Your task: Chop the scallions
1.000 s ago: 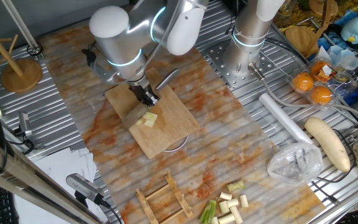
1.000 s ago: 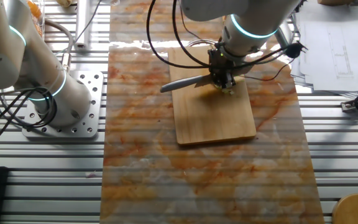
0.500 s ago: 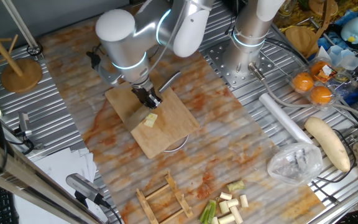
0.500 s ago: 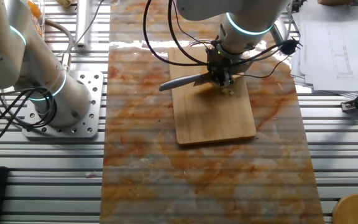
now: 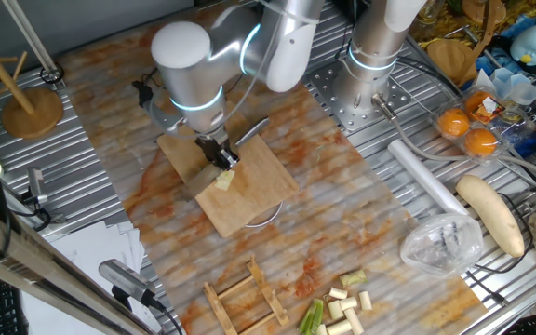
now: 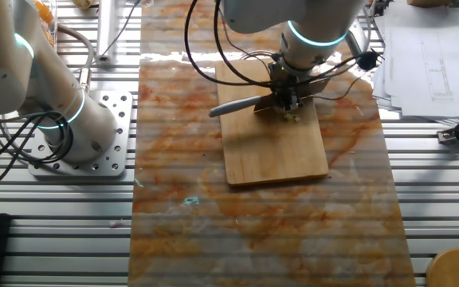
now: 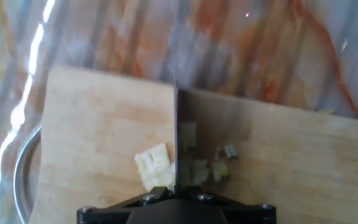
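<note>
Tool clamped on knife, blade set among cut scallions on board, tool shifted slightly along board since earlier frame, scallions unmoved.

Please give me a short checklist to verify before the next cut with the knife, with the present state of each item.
1. Knife held in gripper: ok.
2. Scallions on the board: ok.
3. Blade over the scallions, bits on both sides: ok.
4. Board flat on the mat: cannot tell, something round shows under one edge.
5. Uncut stalks apart from the board: ok.
</note>
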Controlling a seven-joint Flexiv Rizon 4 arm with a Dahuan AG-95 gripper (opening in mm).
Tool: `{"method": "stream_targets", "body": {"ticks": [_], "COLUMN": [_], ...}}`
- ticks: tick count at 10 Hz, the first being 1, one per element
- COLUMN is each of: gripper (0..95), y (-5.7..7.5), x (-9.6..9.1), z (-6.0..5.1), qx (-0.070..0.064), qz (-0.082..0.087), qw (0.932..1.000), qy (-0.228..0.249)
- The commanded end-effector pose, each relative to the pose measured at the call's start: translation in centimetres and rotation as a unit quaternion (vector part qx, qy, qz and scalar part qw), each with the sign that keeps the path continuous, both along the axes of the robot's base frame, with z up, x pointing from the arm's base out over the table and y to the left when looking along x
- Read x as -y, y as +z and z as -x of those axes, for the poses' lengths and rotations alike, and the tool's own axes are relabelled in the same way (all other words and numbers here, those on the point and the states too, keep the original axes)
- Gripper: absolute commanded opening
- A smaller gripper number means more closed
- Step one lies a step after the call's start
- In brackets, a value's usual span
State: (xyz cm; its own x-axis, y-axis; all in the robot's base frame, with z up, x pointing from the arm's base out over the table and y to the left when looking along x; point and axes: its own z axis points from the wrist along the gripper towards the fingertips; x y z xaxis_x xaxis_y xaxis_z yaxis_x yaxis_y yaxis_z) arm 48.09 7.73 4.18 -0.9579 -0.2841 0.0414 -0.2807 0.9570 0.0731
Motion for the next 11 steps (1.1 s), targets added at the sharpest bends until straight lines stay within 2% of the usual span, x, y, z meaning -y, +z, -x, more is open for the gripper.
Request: {"method": "stream_targets", "body": {"ticks": [1, 2, 3, 4, 6, 8, 11], "gripper": [0.0, 0.0, 0.0, 0.0, 0.0, 0.0, 0.0], "y": [-2.2, -1.7, -1.1, -0.3, 1.0, 1.8, 2.7], "x": [-0.7, -1.0, -1.1, -0.9, 0.2, 0.8, 0.2], "z": [-0.3, -0.1, 0.2, 0.7, 1.3, 1.9, 2.6], "qx": [-0.004, -0.014, -0.022, -0.027, -0.039, -0.045, -0.052], "qz": [0.005, 0.01, 0.005, 0.015, 0.014, 0.018, 0.007], "qw": [0.9999, 0.9998, 0.9997, 0.9992, 0.9984, 0.998, 0.9984], "qy": [0.011, 0.013, 0.011, 0.027, 0.037, 0.041, 0.022]}}
